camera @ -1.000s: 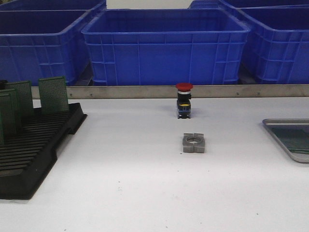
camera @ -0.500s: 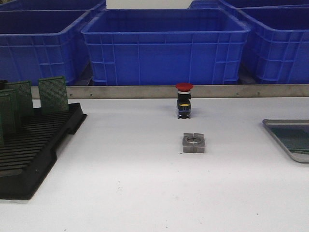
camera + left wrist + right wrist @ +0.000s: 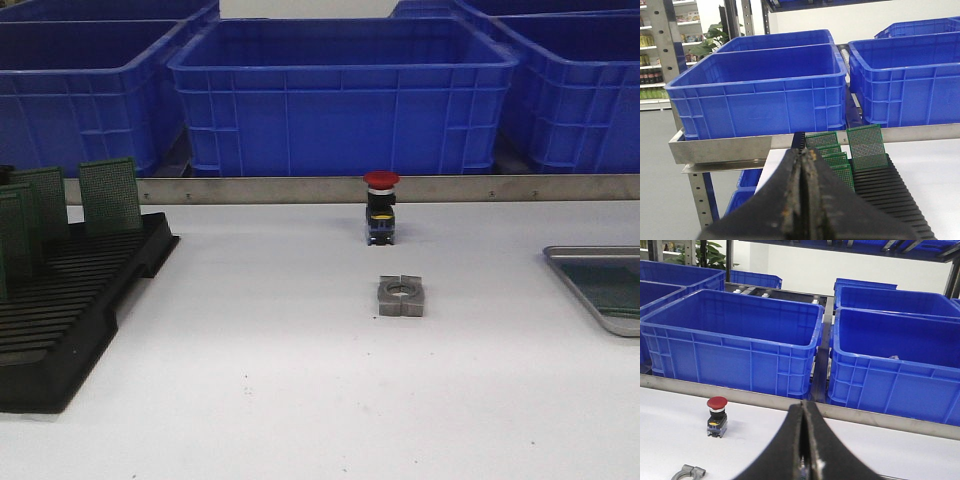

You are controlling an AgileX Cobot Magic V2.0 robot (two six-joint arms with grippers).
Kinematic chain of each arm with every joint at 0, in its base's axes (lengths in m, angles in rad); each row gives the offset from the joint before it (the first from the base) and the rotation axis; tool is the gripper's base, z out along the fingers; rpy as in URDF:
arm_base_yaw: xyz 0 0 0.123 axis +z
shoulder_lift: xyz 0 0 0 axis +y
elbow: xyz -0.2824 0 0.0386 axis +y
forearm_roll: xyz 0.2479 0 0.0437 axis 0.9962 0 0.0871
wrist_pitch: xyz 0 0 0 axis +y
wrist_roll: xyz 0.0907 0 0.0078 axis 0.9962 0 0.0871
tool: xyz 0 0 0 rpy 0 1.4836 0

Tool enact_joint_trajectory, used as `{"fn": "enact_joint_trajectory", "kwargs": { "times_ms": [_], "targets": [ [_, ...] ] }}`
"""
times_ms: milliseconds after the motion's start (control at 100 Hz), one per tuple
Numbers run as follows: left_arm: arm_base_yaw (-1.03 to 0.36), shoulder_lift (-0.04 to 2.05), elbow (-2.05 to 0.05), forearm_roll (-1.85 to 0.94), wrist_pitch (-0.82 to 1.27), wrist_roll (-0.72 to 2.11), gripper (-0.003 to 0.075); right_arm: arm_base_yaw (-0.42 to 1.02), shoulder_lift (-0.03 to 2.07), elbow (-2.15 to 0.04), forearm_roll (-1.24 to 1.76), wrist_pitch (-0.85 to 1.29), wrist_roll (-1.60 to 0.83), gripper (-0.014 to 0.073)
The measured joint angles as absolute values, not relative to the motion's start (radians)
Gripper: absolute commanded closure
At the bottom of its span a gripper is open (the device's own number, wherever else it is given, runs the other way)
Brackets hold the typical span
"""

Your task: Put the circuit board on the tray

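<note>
The place looked like a factory workshop or an assembly station. Large blue plastic crates (image 3: 343, 95) stood on a metal shelf frame (image 3: 720, 149) behind a white worktable (image 3: 300, 380), and a black slotted rack (image 3: 70, 300) held green circuit boards (image 3: 110, 195).

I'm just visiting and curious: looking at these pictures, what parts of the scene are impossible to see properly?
- Tray: front view, cut off by the right edge; its full contents cannot be seen.
- Black rack: front view, cut by the left edge, so the circuit boards cannot be counted.
- Both arms: absent from the front view.
- Left gripper fingers block part of the rack in its wrist view.
- Right gripper hides the table below it.
</note>
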State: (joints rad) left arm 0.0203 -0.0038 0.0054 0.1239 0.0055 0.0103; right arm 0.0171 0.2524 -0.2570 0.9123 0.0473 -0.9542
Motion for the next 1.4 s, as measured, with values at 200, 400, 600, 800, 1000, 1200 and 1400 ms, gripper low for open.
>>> {"fn": "enact_joint_trajectory", "kwargs": {
  "times_ms": [200,400,600,800,1000,1200,1400],
  "targets": [
    [0.02,-0.004,0.005,0.122,0.005,0.01,0.0739,0.017,0.252,-0.257,0.912,0.047,-0.954,0.0663],
    [0.02,-0.004,0.005,0.122,0.005,0.01,0.0739,0.017,0.252,-0.257,0.912,0.047,-0.954,0.0663],
    [0.02,-0.004,0.005,0.122,0.005,0.01,0.0739,0.017,0.252,-0.257,0.912,0.047,-0.954,0.0663],
    [0.02,-0.004,0.005,0.122,0.005,0.01,0.0739,0.017,0.252,-0.257,0.912,0.047,-0.954,0.0663],
    [0.02,-0.004,0.005,0.122,0.005,0.008,0.0739,0.017,0.252,-0.247,0.912,0.024,-0.949,0.0663],
    [0.022,-0.004,0.005,0.122,0.005,0.008,0.0739,0.017,0.249,-0.247,0.629,0.022,-0.683,0.0663],
    [0.022,-0.004,0.005,0.122,0.005,0.008,0.0739,0.017,0.249,-0.247,0.149,0.03,-0.167,0.0663]
  ]
}}
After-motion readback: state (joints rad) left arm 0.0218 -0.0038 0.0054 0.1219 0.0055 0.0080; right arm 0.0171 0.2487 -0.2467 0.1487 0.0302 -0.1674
